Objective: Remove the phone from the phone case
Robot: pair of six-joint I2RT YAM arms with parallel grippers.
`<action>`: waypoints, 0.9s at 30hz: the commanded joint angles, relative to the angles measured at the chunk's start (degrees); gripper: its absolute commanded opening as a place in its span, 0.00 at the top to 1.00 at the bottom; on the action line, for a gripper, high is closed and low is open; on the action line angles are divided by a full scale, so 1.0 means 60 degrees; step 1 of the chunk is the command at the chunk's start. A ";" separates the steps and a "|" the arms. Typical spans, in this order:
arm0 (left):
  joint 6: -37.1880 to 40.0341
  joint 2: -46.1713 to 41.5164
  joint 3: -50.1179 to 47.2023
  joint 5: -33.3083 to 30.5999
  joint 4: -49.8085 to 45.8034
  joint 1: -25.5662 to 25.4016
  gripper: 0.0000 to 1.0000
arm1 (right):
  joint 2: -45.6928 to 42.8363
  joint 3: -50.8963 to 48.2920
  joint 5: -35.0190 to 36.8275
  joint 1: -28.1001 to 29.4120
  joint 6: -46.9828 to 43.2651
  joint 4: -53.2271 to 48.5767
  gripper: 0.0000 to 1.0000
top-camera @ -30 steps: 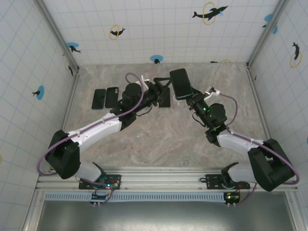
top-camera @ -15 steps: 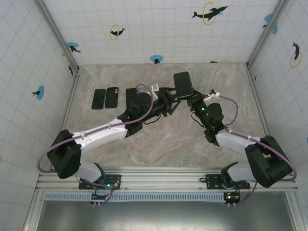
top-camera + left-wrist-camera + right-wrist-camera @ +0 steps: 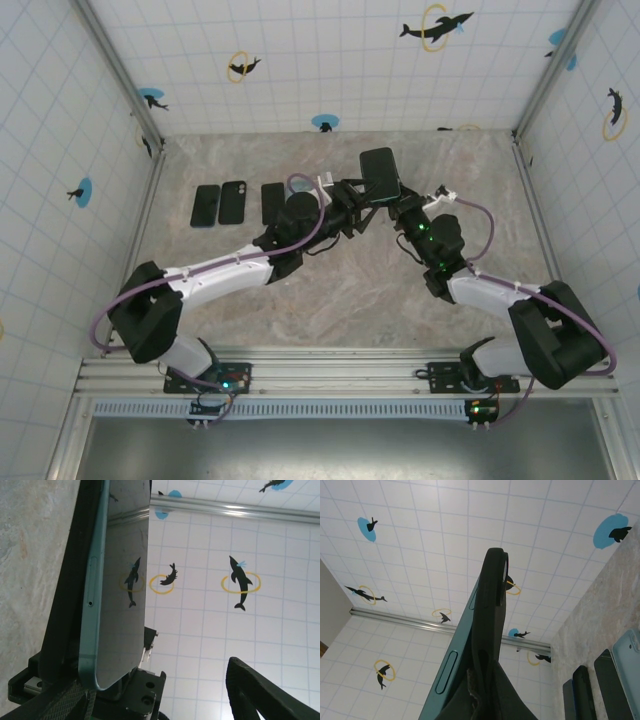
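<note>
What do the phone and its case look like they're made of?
Phone: glossy flat face, likely glass, mirroring the dolphins on the tiled wall; teal rim with a satin sheen, probably metal. Case: matte black, no glare, likely soft plastic or rubber; the look can't settle which.

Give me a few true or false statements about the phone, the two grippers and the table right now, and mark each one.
1. The right gripper is shut on the phone. True.
2. The phone lies flat on the table. False: it is held up above it.
3. The left gripper is shut. False: its jaws stand open near the phone.
4. Three dark phones or cases lie on the table's left side. True.
</note>
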 commanded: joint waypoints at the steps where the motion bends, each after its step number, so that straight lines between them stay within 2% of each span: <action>1: -0.0362 0.0235 0.0004 -0.0314 0.0586 -0.0054 0.34 | -0.0074 -0.0074 0.0264 0.0158 -0.0043 0.1152 0.97; 7: -0.0825 0.0437 0.0004 -0.0766 0.0843 -0.0054 0.46 | -0.0297 -0.0164 0.1071 0.0682 -0.0468 0.0767 0.98; 12: -0.1112 0.0621 0.0255 -0.0794 0.0650 -0.0054 0.61 | -0.0538 -0.0188 0.1720 0.1110 -0.1001 0.0393 0.99; 16: -0.1147 0.0665 0.0342 -0.0714 0.0610 -0.0056 0.64 | -0.0726 0.0059 0.2015 0.1350 -0.1756 -0.0405 0.99; 24: -0.1147 0.0541 0.0248 -0.0721 0.0615 -0.0054 0.92 | -0.0716 0.0103 0.2228 0.1438 -0.1932 -0.0650 0.99; 27: -0.1143 0.0472 0.0242 -0.0688 0.0618 -0.0054 0.98 | -0.0667 0.0070 0.2323 0.1429 -0.1962 -0.0756 0.99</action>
